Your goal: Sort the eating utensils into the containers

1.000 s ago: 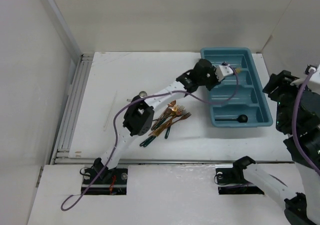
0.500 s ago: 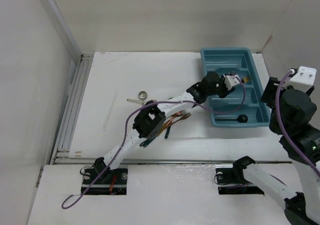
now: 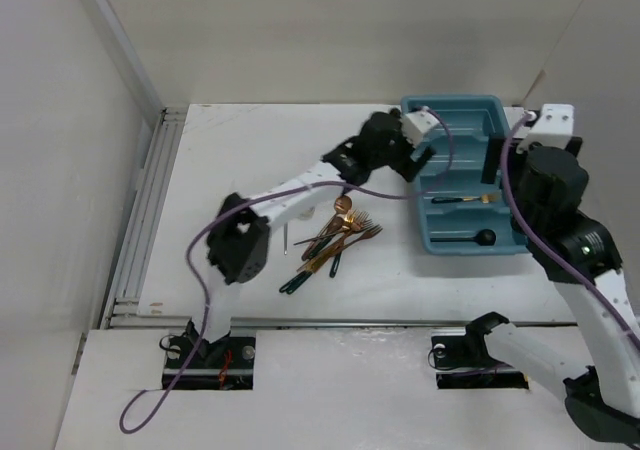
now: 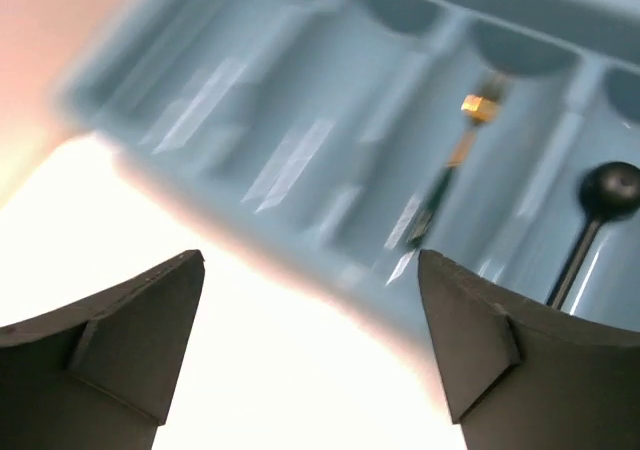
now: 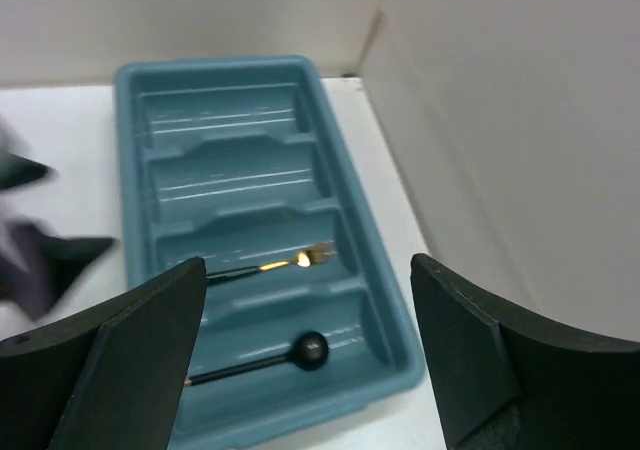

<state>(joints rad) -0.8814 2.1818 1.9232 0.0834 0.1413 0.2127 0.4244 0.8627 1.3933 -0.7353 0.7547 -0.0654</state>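
Note:
The teal tray (image 3: pixel 505 175) (image 4: pixel 250 120) (image 5: pixel 345 185) lies at the table's back right. A gold fork with a dark handle (image 3: pixel 465 199) (image 4: pixel 455 160) (image 5: pixel 280 263) rests in its third slot. A black spoon (image 3: pixel 472 238) (image 4: pixel 605 195) (image 5: pixel 300 353) lies in the nearest slot. Several copper utensils with dark handles (image 3: pixel 335 242) are piled mid-table. My left gripper (image 3: pixel 415 158) (image 4: pixel 310 270) hangs open and empty at the tray's left rim. Just as open and empty, my right gripper (image 3: pixel 505 150) (image 5: pixel 308 265) hovers above the tray.
A wall rises just right of the tray (image 5: pixel 500 120). An aluminium rail (image 3: pixel 150 210) runs along the table's left edge. The left arm's purple cable (image 3: pixel 440 175) loops over the tray's left side. One thin utensil (image 3: pixel 285 238) lies left of the pile.
My left gripper opened, leaving the fork in the third slot, and drew back toward the tray's left rim. My right arm swung in over the tray and opened wider.

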